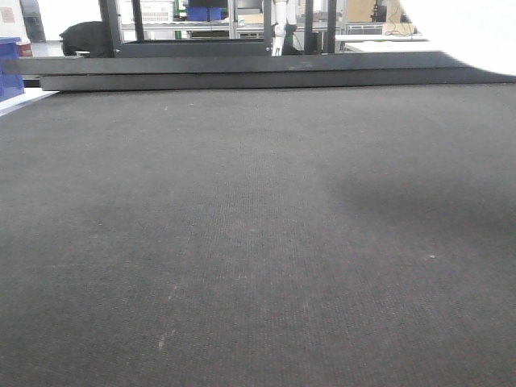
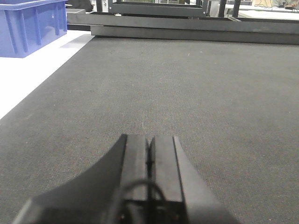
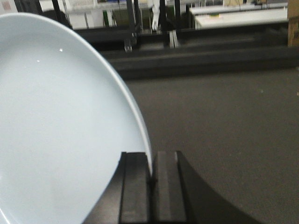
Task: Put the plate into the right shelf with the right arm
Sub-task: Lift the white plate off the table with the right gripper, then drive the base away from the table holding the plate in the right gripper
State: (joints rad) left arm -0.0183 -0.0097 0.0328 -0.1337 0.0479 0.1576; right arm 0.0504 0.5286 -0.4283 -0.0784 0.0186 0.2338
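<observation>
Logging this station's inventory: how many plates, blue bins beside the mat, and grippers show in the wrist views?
plain white round glossy plate: 1, in the jaws of the right gripper
blue plastic bin: 1
black grippers: 2, the left gripper and the right gripper
Total: 4

Colour survey: dark grey and black dominate, one white item, one blue.
Plain white round glossy plate, unpatterned, faint bluish cast. Dark grey finely woven mat, uniform weave, scattered pale specks. Blue moulded plastic bin, ribbed sides. Matte black right gripper and left gripper. Black flat metal rails.
</observation>
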